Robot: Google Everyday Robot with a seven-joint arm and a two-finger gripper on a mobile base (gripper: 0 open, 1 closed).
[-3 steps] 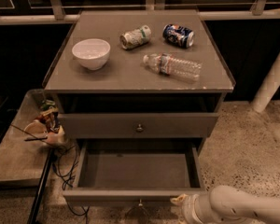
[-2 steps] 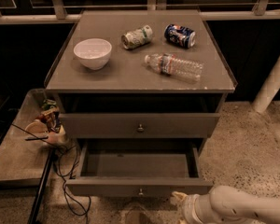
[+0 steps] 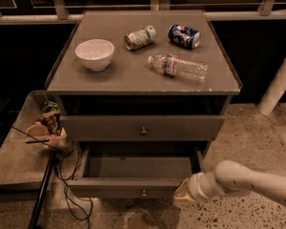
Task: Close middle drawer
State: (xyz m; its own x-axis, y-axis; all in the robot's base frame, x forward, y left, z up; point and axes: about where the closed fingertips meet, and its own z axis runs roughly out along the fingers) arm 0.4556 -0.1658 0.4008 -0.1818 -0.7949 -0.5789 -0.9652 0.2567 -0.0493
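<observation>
The middle drawer (image 3: 138,168) is pulled out of the grey-brown cabinet, and its shallow inside shows nothing in it. Its low front (image 3: 109,186) has a small round knob (image 3: 143,192). The top drawer (image 3: 143,128), with a taller front, is shut above it. The lowest drawer is hidden. My gripper (image 3: 183,194) comes in from the lower right on a white arm (image 3: 248,178). It sits at the right end of the middle drawer's front, at or against it.
On the cabinet top (image 3: 128,73) lie a white bowl (image 3: 95,54), two tipped cans (image 3: 140,37) (image 3: 184,36) and a plastic bottle (image 3: 178,68). A low side table (image 3: 14,161) with small objects and cables (image 3: 69,175) stands at left. A white post (image 3: 279,82) stands at right.
The middle drawer's front has slid back toward the cabinet, so less of its inside shows. My gripper has followed it inward.
</observation>
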